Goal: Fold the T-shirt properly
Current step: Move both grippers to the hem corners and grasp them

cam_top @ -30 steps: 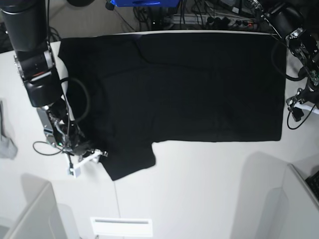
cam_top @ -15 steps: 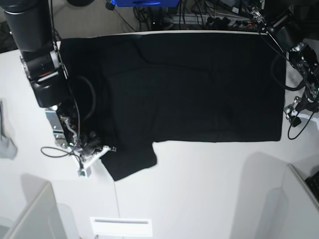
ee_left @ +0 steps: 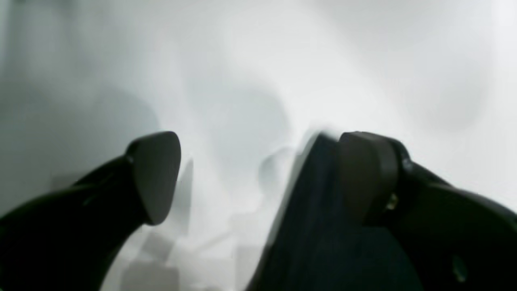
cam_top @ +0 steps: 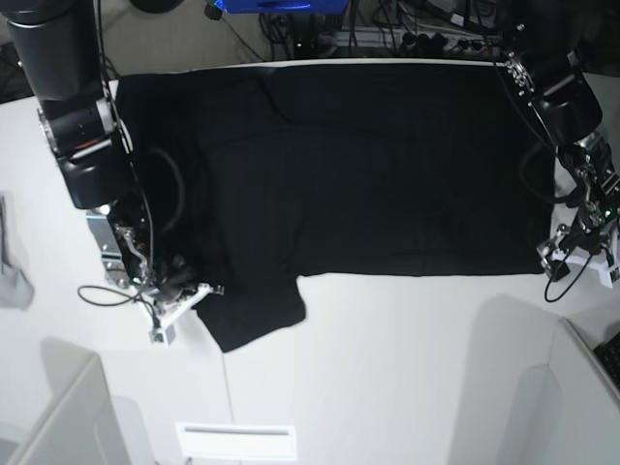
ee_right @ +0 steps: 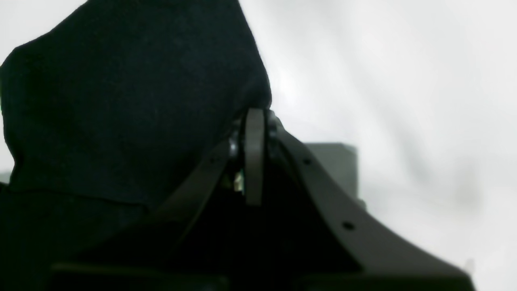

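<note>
The black T-shirt [cam_top: 368, 174] lies spread flat over the white table [cam_top: 387, 368], one sleeve [cam_top: 257, 315] pointing to the front. My right gripper [cam_top: 189, 291] sits at that sleeve's left edge. In the right wrist view its jaws are pressed together [ee_right: 254, 157] with black cloth [ee_right: 121, 101] bunched at the tips. My left gripper [cam_top: 560, 260] hovers at the shirt's front right corner. Its fingers stand wide apart [ee_left: 262, 178], and the cloth edge [ee_left: 319, 226] lies just inside the right fingertip [ee_left: 367, 178].
A small grey cloth [cam_top: 12, 276] hangs at the table's left edge. White partitions stand at the front left [cam_top: 58, 417] and front right [cam_top: 591, 387]. Cables [cam_top: 387, 29] crowd the space behind the table.
My right gripper has shut at the sleeve edge. My left arm has come down from the far right to the shirt's front right corner, still open.
</note>
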Robot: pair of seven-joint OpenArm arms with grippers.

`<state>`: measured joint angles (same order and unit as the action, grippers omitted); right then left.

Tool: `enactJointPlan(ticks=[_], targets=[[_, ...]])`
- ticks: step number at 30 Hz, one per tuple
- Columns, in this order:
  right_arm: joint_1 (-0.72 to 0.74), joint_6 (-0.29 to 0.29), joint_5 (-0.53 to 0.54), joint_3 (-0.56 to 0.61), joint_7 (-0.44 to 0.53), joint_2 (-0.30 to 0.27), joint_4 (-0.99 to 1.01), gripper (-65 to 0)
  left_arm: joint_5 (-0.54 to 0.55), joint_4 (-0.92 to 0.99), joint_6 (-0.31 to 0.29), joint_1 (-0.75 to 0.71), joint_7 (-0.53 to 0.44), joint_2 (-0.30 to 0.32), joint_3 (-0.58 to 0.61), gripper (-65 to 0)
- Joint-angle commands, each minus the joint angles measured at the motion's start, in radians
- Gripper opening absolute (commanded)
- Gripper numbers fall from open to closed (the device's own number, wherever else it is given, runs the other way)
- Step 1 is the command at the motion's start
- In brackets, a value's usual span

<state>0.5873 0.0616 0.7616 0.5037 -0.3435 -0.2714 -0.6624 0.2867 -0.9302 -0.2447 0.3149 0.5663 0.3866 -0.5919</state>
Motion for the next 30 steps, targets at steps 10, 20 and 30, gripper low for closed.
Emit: enactJointPlan(ticks=[10, 20, 30], targets=[[0.026, -0.004, -0.001, -0.004, -0.009, -0.007, -0.007, -65.0, 0.006, 0.089, -0.003, 0.088, -0.042, 0.033, 0.158, -6.3], [0.026, -0.004, -0.001, -0.004, -0.009, -0.009, -0.007, -65.0, 0.001, 0.176, -0.005, 0.115, -0.056, 0.030, 0.181, -6.4], [0.026, -0.004, -0.001, -0.004, -0.009, -0.010, -0.007, -65.0, 0.010, 0.185, -0.006, 0.109, -0.055, 0.025, 0.183, -27.6]])
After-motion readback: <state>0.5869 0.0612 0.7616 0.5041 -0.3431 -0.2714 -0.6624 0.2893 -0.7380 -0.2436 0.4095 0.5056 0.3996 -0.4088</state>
